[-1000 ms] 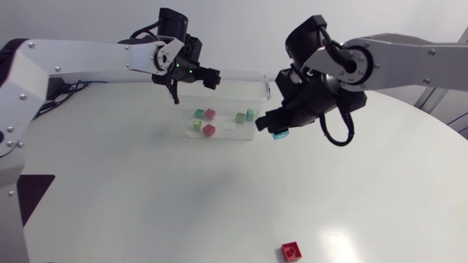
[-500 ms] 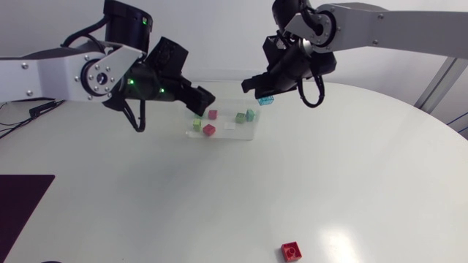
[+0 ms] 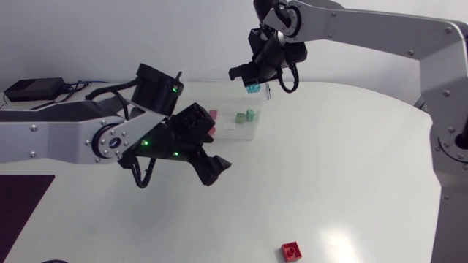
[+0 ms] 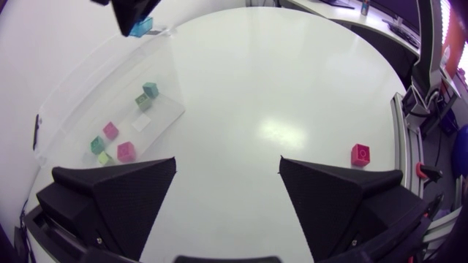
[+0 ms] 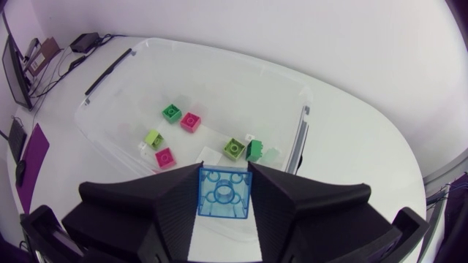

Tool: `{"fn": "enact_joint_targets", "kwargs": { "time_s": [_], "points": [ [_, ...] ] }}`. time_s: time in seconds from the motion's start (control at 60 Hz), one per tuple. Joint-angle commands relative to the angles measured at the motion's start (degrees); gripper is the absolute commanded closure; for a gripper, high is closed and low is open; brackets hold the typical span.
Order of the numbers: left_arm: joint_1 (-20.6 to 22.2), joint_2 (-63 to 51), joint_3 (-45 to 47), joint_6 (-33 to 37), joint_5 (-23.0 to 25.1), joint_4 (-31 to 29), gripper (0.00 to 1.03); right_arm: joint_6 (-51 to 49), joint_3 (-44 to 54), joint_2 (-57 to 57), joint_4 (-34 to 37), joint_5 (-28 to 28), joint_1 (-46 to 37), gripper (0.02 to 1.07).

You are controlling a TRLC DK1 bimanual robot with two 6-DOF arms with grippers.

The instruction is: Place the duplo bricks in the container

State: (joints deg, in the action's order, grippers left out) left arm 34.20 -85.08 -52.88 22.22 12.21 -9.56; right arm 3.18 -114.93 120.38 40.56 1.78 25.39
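My right gripper (image 5: 223, 191) is clenched on a see-through blue brick (image 5: 223, 195), with one finger pressed to each side of it. It hangs over the clear plastic container (image 5: 219, 48). From the head view I place it above the container's far right corner, and the brick is clear of the rim.

On the container's floor lie two pink bricks (image 5: 191, 121) and several green bricks (image 5: 234, 147) in different shades. They are scattered loosely: one pink and one green sit just beside each other, as do two green ones, and the others lie a little apart.

My left gripper (image 4: 227, 164) is released, its fingers spread wide with nothing between them. It hovers above the white table (image 3: 351, 168) on the near side of the container.

One red brick (image 3: 291, 252) lies alone on the table near its front edge, hollow underside up. It is well apart from the container and from both grippers.
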Motion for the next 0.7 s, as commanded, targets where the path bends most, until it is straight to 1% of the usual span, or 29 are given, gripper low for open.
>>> {"fn": "enact_joint_targets", "kwargs": {
  "time_s": [0.0, 0.017, 0.033, 0.05, 0.083, 0.233, 0.367, 0.483, 0.683],
  "points": [
    [2.89, -0.7, 1.82, 1.78, 0.8, -0.11, 0.05, -0.1, -2.75, 3.11, 1.9, 0.5, -0.25, 0.31],
    [2.89, -0.79, 1.82, 1.78, 0.8, -0.11, 0.05, -0.1, -2.75, 3.11, 1.9, 0.5, -0.16, 0.3],
    [3.77, -1.23, 1.91, 1.78, 0.8, -0.11, 0.05, -0.02, -2.93, 3.2, 2.16, 0.5, -0.25, 0.2],
    [4.74, -1.93, 1.82, 1.95, 0.8, -0.02, 0.05, -0.02, -3.1, 3.2, 2.34, 0.5, -0.25, 0.14],
    [5.53, -2.55, 1.82, 2.04, 0.8, 0.16, 0.05, -0.02, -3.1, 3.11, 2.51, 0.5, -0.34, 0.12],
    [9.75, -5.54, 0.24, 2.39, 0.71, -0.11, 0.05, 0.07, -0.47, -0.32, 2.77, 0.33, -0.87, 0.11],
    [13.53, -8.53, -1.7, 2.57, 0.45, -0.98, 0.05, 0.07, 9.29, -9.28, -0.48, -0.2, -1.48, 0.11],
    [15.73, -10.9, -3.54, 2.3, 0.36, -2.39, 0.05, 0.34, 18.26, -17.46, -3.2, -0.73, -2.27, 0.11],
    [19.15, -13.36, -6.27, 1.95, 0.36, -5.47, 0.05, 0.69, 29.77, -29.41, -5.93, -4.24, -6.67, 0.11]
  ]
}}
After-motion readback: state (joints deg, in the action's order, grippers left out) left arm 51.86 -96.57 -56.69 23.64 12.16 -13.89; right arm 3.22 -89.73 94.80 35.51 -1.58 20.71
